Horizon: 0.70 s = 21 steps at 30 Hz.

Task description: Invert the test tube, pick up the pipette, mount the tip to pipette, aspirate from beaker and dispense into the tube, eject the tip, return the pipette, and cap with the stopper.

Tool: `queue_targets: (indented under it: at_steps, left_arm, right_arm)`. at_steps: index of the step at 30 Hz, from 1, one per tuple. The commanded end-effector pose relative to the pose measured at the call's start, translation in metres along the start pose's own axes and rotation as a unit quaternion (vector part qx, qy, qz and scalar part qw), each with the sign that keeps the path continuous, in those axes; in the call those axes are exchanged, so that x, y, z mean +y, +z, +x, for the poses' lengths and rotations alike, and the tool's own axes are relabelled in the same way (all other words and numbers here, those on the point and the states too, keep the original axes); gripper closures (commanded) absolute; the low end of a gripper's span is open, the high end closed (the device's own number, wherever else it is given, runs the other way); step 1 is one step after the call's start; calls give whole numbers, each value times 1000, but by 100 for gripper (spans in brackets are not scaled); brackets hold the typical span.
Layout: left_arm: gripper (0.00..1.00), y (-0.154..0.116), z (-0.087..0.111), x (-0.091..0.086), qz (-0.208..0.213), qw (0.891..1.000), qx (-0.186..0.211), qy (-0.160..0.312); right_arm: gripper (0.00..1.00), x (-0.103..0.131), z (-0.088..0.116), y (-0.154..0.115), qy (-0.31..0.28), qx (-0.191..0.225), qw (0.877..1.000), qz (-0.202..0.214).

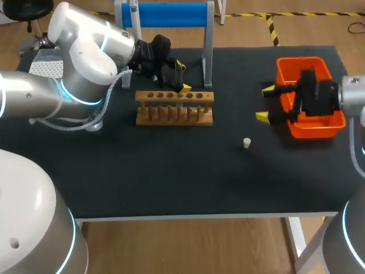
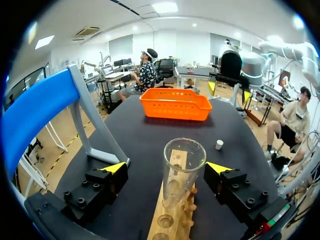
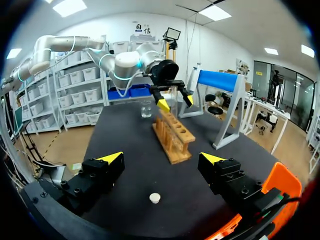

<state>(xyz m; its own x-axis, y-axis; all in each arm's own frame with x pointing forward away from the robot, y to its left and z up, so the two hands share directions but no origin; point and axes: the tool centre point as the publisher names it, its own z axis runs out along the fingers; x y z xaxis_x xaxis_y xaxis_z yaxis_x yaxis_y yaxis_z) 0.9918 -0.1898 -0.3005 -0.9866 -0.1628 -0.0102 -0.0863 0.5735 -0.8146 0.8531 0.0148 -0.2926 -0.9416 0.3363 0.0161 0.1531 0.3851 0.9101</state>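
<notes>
1. A wooden rack (image 1: pixel 174 107) stands on the black table (image 1: pixel 171 182), left of the middle and towards the far edge.
2. The test tube (image 2: pixel 184 170) stands upright in the rack with its open mouth up. It seems to sit in a hole near the rack's middle, though the exact hole is hard to make out.
3. The left gripper (image 2: pixel 166 167) hangs over the rack with its fingers spread wide. The tube is between them, and neither yellow tip touches the glass.
4. The right gripper (image 1: pixel 265 103) is at the table's right side, over the inner end of the orange basket (image 1: pixel 311 97). Its fingers are also wide apart, with nothing between them.
5. The small white stopper (image 1: pixel 247 142) lies on the bare table between the rack and the basket. It is nearer the front edge than either and well apart from both grippers.
6. In the right wrist view the glass beaker (image 3: pixel 146 109) stands on the table beyond the rack's far end, close to the left arm.
7. A blue stand (image 1: pixel 171 14) sits at the far edge, just behind the rack.
</notes>
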Motion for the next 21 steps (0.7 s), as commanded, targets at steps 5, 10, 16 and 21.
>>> queue_targets:
  at_steps: [5,10,16,21]
  left_arm:
    - [0,0,-1,0,-1,1000,2,-1]
    - [0,0,-1,0,-1,1000,2,-1]
    - [0,0,-1,0,-1,1000,2,-1]
    - [0,0,-1,0,-1,1000,2,-1]
  right_arm:
    - [0,-30,22,4,5,-30,1000,5]
    - [0,-42,22,4,4,-43,999,6]
    - [0,-60,24,10,3,-47,999,11]
    - [0,-76,25,17,12,-41,999,19]
